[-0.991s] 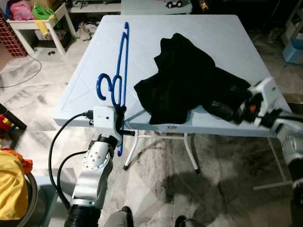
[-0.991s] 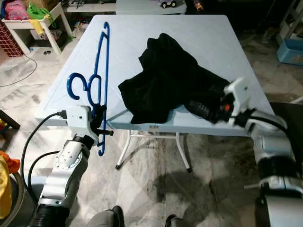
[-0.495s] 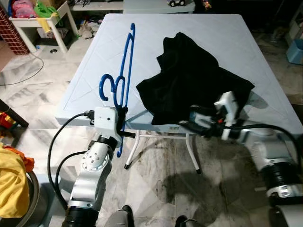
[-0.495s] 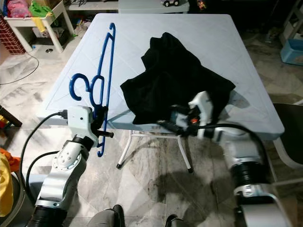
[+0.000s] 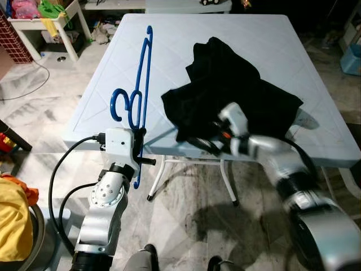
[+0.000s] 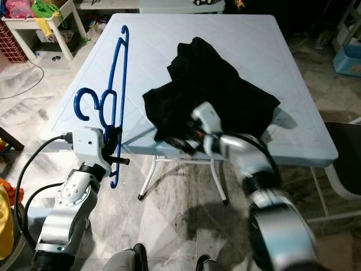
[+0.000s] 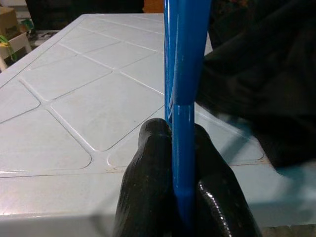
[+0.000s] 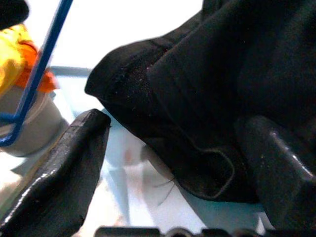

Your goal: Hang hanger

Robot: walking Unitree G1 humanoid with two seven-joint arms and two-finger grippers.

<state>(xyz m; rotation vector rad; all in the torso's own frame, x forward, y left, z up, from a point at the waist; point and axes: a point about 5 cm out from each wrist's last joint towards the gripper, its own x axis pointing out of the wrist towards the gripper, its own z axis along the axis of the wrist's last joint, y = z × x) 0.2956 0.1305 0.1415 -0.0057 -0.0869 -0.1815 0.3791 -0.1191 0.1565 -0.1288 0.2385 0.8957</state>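
1. Left gripper [image 7: 180, 173]: both black fingers are clenched on the lower bar of the blue hanger [image 5: 142, 84], with the bar pinched between the pads. In the head views the gripper sits at the near left edge of the table [image 5: 282, 51].
2. Right gripper [image 8: 173, 163]: the jaws stand released and spread wide, one finger on each side of the near hem of the black garment [image 5: 231, 96]. No cloth is pinched between them. In the head views this gripper [image 5: 206, 144] is blurred, at the table's near edge under the garment's front fold.
3. Blue hanger: it stands on edge, rising from the left gripper and running away over the left part of the tabletop. Its hook [image 5: 121, 104] curls out to the left, just above the gripper. Its lowest end hangs below the table edge.
4. Black garment: it lies crumpled on the middle of the table, just right of the hanger, with its front fold reaching the near edge.
5. Surroundings: marble floor [image 5: 186, 220] beneath; yellow cloth [image 5: 12, 209] at the lower left; a small white table [image 5: 42, 25] at the far left.
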